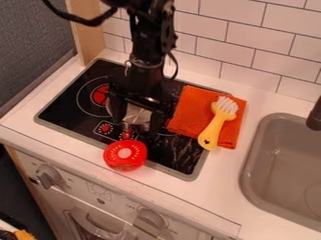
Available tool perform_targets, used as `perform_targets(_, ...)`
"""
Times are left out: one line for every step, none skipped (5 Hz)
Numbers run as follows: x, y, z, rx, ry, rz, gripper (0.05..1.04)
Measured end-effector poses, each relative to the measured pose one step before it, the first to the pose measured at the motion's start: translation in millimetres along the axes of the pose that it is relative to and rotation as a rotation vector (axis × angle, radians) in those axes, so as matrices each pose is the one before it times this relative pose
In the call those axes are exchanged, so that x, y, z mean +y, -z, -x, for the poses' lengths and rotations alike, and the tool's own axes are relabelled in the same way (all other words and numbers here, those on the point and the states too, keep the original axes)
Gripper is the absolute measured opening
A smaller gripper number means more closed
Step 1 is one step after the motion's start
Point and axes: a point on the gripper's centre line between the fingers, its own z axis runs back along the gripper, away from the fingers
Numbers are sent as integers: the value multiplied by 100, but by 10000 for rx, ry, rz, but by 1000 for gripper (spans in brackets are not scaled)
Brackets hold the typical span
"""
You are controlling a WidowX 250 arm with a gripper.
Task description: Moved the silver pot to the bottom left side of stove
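White table (219, 187), tiled wall (244, 44) behind. 1 silver pot (138, 116) on stove (65, 112), left of centre. 1 pincer (136, 124) over it, jaws wide apart, can't tell if gripping. 1 red toy (125, 155) blocks near edge; 1 orange cloth (190, 110), 1 yellow brush (214, 129) atop, cover right end.

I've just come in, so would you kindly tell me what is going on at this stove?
The robot arm has its end effector down around the silver pot, near the middle of the stove; I can't tell whether it grips it. The pot is meant for the bottom left side. A yellow brush lies on the orange cloth to the right, and a red tomato-like item sits at the front edge.
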Motion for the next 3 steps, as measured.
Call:
perform_targets(-570,1047,-578,-18,384,194,996)
perform_targets(-751,181,-119,-32,188,-13,999)
perform_targets(-24,411,14,74,67,-17,947)
